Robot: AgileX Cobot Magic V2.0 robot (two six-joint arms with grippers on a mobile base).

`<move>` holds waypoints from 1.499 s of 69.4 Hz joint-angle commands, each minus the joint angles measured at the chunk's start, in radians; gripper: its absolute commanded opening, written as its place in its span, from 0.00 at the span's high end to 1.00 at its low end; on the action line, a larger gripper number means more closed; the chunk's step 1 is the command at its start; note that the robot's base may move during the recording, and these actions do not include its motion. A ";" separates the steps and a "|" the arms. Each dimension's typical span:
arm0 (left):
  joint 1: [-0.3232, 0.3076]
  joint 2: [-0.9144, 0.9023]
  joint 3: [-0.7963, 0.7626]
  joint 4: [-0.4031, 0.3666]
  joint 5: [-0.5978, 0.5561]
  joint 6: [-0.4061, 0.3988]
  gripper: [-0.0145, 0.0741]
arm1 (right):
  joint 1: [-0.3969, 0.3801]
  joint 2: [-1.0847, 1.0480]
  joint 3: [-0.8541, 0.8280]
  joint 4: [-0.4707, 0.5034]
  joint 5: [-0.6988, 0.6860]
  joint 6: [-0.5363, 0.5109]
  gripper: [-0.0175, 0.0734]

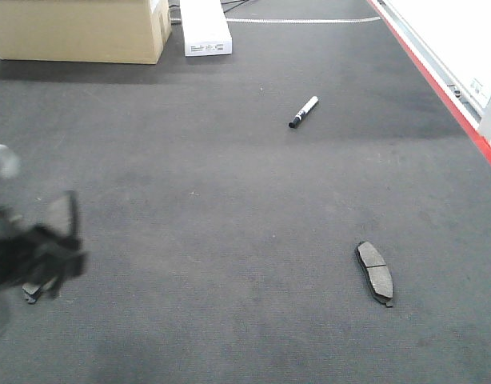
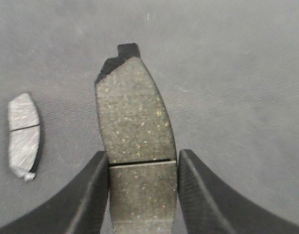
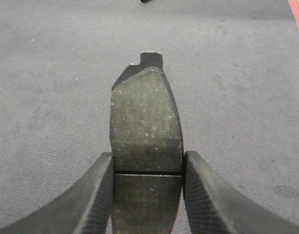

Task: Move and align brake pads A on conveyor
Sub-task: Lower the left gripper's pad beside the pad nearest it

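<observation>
The left claw (image 2: 142, 195) grips a brake pad (image 2: 135, 146) between its two dark fingers (image 2: 86, 200), which press the pad's long edges at its central groove. The speckled friction face looks toward the wrist camera and the backing-plate tab points away, above the charcoal conveyor (image 2: 237, 73). A second brake pad (image 2: 24, 134) lies flat on the belt to the left in that view, apart from the held one.

In the front view the left claw (image 1: 37, 260) appears blurred at the left edge, well above the belt, with a dark pad shape standing up from it.

The right claw (image 3: 147, 195) likewise clamps a brake pad (image 3: 145, 131) by its long edges near the groove, tab pointing away, over the conveyor. The right arm does not show in the front view.

Another brake pad (image 1: 375, 272) lies flat on the conveyor (image 1: 229, 200) at the lower right of the front view, alone. A black-and-white marker pen (image 1: 304, 111) lies farther up the belt. A cardboard box (image 1: 81, 30) and a white box (image 1: 204, 28) stand at the far end, and the red edge stripe (image 1: 445, 100) runs along the right side.
</observation>
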 commanded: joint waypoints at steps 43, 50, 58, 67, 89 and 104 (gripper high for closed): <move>-0.003 0.498 -0.163 -0.079 -0.193 -0.009 0.80 | -0.003 0.005 -0.029 -0.023 -0.084 -0.009 0.81; -0.003 0.533 -0.163 -0.079 -0.215 -0.009 0.79 | -0.003 0.005 -0.029 -0.023 -0.084 -0.009 0.81; -0.003 0.559 -0.163 -0.080 -0.241 -0.010 0.78 | -0.003 0.005 -0.029 -0.023 -0.084 -0.009 0.81; -0.003 0.586 -0.163 -0.080 -0.272 -0.010 0.75 | -0.003 0.005 -0.029 -0.023 -0.084 -0.009 0.81; -0.003 0.646 -0.163 -0.086 -0.292 -0.010 0.64 | -0.003 0.005 -0.029 -0.023 -0.084 -0.009 0.81; -0.003 0.648 -0.174 -0.085 -0.303 -0.009 0.47 | -0.003 0.005 -0.029 -0.023 -0.084 -0.009 0.81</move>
